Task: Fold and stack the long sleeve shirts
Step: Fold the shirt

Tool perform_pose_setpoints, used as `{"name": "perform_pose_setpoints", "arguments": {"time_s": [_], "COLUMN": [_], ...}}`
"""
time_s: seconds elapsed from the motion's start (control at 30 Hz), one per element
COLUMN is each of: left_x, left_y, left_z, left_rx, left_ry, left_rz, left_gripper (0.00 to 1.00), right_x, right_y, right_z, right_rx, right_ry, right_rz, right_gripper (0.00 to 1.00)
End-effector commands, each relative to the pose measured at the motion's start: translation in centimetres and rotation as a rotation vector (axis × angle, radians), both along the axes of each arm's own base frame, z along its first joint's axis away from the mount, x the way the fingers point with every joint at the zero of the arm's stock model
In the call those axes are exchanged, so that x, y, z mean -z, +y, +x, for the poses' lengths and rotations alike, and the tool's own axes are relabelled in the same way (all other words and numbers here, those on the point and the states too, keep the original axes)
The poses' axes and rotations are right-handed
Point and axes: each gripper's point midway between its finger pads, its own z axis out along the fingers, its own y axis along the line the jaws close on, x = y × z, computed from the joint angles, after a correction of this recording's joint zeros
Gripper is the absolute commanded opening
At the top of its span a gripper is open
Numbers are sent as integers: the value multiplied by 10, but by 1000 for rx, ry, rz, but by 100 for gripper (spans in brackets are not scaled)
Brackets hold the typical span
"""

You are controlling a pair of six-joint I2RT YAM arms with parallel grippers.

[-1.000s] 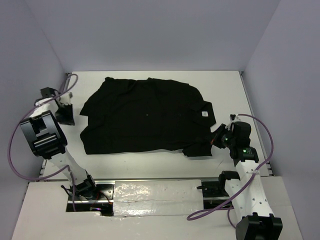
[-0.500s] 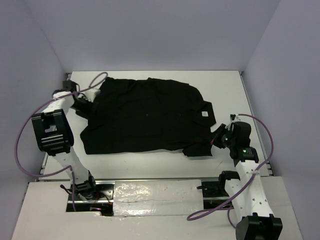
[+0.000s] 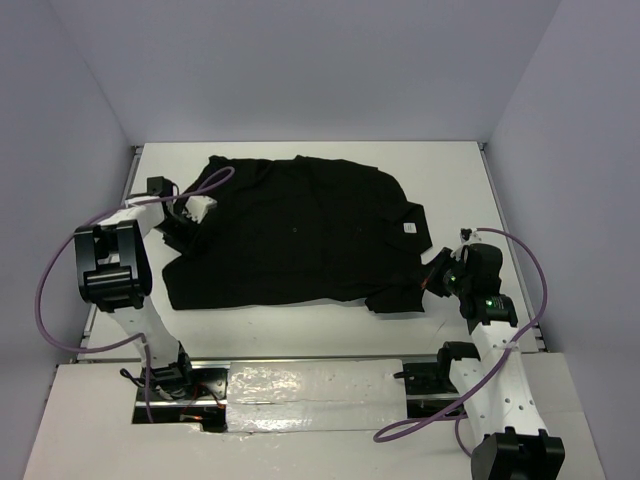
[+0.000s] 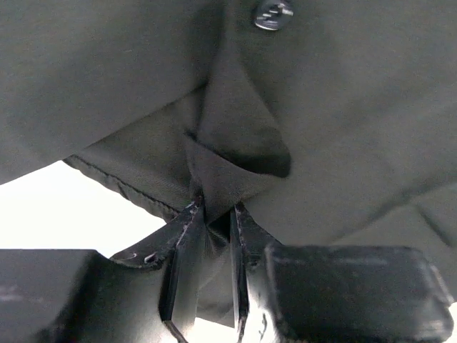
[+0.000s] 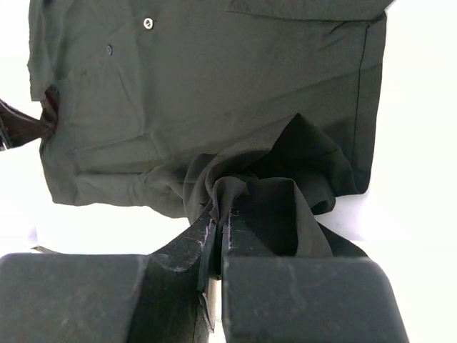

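Observation:
The black long sleeve shirt (image 3: 300, 235) lies spread across the white table, its small white neck label (image 3: 408, 227) at the right. My left gripper (image 3: 183, 220) sits at the shirt's left edge. In the left wrist view the left gripper (image 4: 216, 207) has a raised fold of the shirt (image 4: 228, 143) between its part-open fingers. My right gripper (image 3: 432, 281) is at the shirt's lower right corner. In the right wrist view the right gripper (image 5: 220, 204) is shut on a bunched fold of the shirt (image 5: 214, 93).
The white table (image 3: 460, 185) is walled in on the left, back and right. A purple cable (image 3: 205, 185) from the left arm arches over the shirt's left part. A shiny strip (image 3: 300, 385) lies between the arm bases at the near edge.
The left arm swung in from the table's left margin onto the shirt's left edge, its gripper still part open and not yet closed on a fold. The right arm and its grip have not moved.

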Motion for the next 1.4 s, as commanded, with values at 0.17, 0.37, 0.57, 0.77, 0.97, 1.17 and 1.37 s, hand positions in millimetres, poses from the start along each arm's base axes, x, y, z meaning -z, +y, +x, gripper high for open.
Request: {"name": "perform_pose_setpoints", "arguments": {"time_s": [0.17, 0.37, 0.57, 0.77, 0.97, 1.17, 1.37], "left_x": [-34, -46, -56, -65, -51, -28, -10], "left_y": [-49, -67, -75, -53, -59, -53, -38], "left_z": [-44, -79, -100, -42, -62, -63, -57], "left_rx": [168, 342, 444, 309, 520, 600, 592], "left_ry": [2, 50, 130, -80, -100, -93, -78], "left_rz": [-191, -237, -304, -174, -65, 34, 155], "left_gripper": [43, 55, 54, 60, 68, 67, 63], "right_x": [2, 0, 2, 1, 4, 2, 1], "right_y": [0, 0, 0, 0, 0, 1, 0], "right_z": [3, 2, 2, 2, 2, 2, 2], "right_rx": [-16, -17, -19, -20, -15, -21, -19], "right_ry": [-22, -26, -18, -18, -13, -12, -15], "right_rz": [-17, -17, -16, -17, -17, -15, -16], "right_gripper": [0, 0, 0, 0, 0, 0, 0]}}
